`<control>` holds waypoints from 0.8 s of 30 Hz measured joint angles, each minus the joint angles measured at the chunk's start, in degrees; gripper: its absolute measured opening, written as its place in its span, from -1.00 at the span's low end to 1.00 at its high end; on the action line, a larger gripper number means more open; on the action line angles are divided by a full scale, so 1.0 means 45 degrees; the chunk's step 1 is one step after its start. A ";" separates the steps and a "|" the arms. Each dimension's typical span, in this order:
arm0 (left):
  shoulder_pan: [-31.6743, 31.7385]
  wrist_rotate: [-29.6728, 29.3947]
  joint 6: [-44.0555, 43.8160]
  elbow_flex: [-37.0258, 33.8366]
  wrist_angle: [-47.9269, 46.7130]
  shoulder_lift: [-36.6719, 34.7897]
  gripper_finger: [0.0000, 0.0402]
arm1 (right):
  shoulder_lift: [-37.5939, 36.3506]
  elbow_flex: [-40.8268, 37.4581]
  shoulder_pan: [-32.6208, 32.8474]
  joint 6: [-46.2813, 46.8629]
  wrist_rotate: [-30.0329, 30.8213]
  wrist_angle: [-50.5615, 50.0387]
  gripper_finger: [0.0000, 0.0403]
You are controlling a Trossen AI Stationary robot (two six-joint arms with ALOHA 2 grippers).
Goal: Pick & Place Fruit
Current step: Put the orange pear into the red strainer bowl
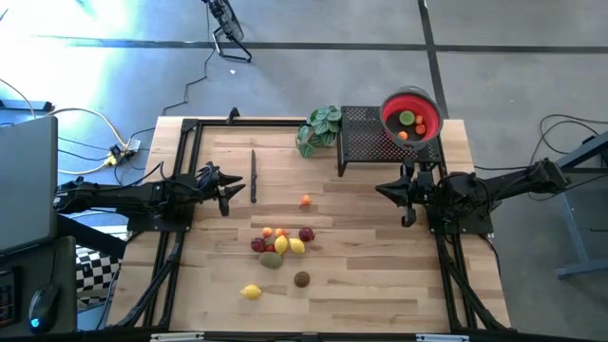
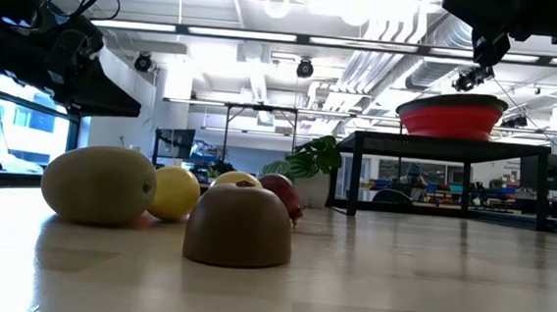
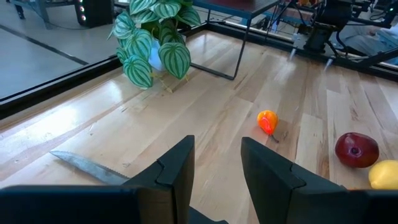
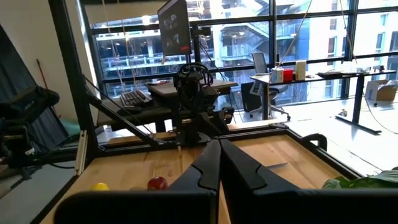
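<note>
Several small toy fruits (image 1: 280, 242) lie in a cluster on the wooden table's middle. An orange one (image 1: 305, 200) lies apart toward the far side, a brown one (image 1: 301, 278) and a yellow one (image 1: 251, 292) nearer the front. The red bowl (image 1: 410, 116) stands on a black mesh stand (image 1: 366, 141) at the far right with a few fruits in it. My left gripper (image 3: 217, 149) hovers open at the table's left edge (image 1: 236, 190), pointing toward the orange fruit (image 3: 267, 121), with nothing between its fingers. My right gripper (image 4: 219, 146) hovers shut and empty at the right edge (image 1: 382, 191).
A green leafy plant (image 1: 320, 128) stands at the far edge beside the mesh stand. A knife (image 1: 254, 176) lies on the table just in front of my left gripper. Black frame rails (image 1: 180, 161) run along the table's left, right and far sides.
</note>
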 joint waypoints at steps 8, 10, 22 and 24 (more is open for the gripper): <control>0.0000 0.0000 -0.0323 0.0000 0.0039 -0.0004 -0.37 | 0.0000 0.0000 0.0000 0.0097 -0.0148 0.0000 -0.99; 0.0000 0.0001 -0.0348 0.0000 0.0047 -0.0001 -0.37 | 0.0085 0.0000 0.0000 0.0106 -0.0405 0.0000 -0.99; 0.0000 -0.0350 -0.0384 -0.0029 0.0500 0.0001 -0.37 | 0.0311 0.0000 0.0019 0.1043 -0.1117 -0.0021 -0.99; 0.0000 -0.0346 -0.0389 -0.0029 0.0726 -0.0004 -0.37 | 0.0428 0.0000 0.0019 0.1039 -0.1067 0.0000 -0.99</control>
